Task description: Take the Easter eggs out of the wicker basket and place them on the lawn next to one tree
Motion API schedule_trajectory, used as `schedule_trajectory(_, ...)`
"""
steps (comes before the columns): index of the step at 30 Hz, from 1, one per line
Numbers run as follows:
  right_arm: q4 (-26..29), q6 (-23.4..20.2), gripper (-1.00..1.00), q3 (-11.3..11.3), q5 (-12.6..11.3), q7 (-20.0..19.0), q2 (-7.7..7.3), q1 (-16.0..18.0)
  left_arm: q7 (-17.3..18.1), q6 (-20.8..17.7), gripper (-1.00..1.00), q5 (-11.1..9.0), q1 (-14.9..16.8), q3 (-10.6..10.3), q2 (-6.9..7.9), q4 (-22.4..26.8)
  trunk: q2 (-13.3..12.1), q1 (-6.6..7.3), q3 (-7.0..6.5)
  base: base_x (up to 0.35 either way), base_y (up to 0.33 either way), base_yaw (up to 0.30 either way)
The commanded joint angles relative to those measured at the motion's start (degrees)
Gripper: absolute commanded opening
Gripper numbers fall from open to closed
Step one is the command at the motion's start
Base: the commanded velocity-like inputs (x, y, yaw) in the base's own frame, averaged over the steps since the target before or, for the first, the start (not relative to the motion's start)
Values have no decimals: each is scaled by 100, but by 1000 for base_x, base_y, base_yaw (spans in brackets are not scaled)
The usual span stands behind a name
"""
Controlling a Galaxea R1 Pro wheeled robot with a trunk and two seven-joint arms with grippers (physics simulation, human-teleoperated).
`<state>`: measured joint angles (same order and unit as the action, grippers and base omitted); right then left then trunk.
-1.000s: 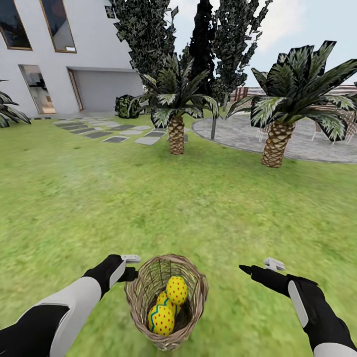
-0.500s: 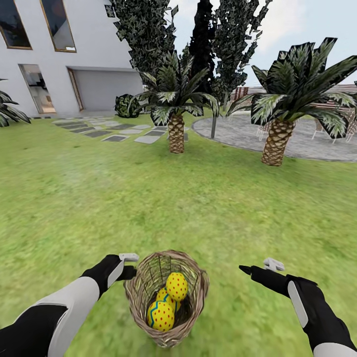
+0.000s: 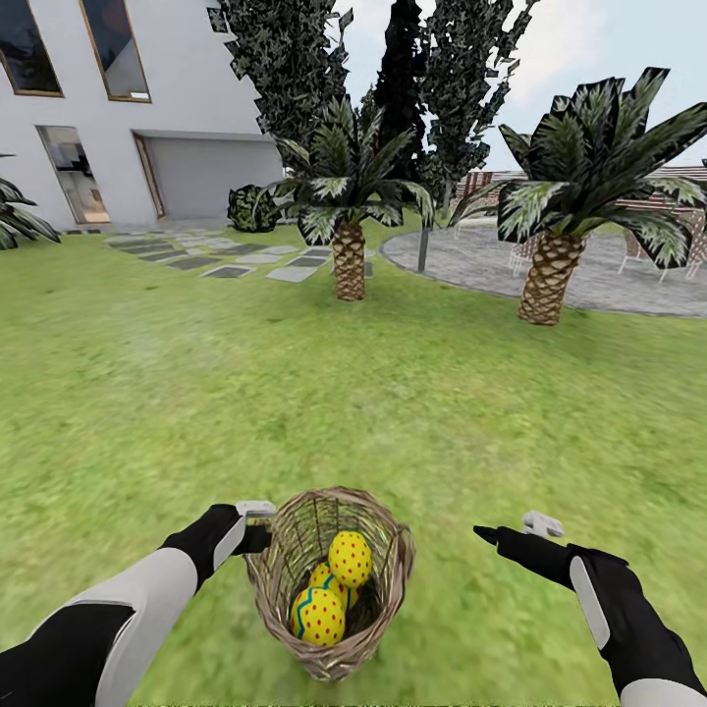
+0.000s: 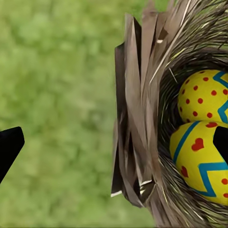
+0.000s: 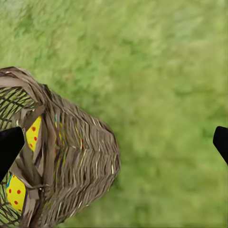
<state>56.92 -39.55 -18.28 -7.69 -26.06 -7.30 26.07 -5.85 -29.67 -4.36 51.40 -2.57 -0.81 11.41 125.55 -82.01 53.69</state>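
Observation:
The wicker basket stands on the lawn just in front of me, between my two arms. Three Easter eggs lie in it: one on top, one at the front, and one half hidden between them. My left gripper is open at the basket's left rim. In the left wrist view it straddles the rim, one finger outside, the other over two eggs. My right gripper is open and empty, right of the basket. Trees are in view.
Two palms stand ahead on the grass, with tall dark cypresses behind them. A round paved patio lies at the back right, stepping stones and a white house at the back left.
The basket with its eggs has crept a little upward in the head view, away from me, and the background has shifted slightly. Both arms hold the same pose.

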Motion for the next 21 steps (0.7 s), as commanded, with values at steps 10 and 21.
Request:
schedule_trajectory(10, -4, -26, 100, -9, -48, 4, 7, 3, -30, -29, 100, -50, 1, -32, 0, 11, 405, -219, 185, 0, 0, 0)
schedule_trajectory(21, -5, -19, 100, -9, -42, 12, 9, 3, -12, -21, 100, -48, 1, -32, 4, 11, 806, -439, 365, 0, 0, 0)
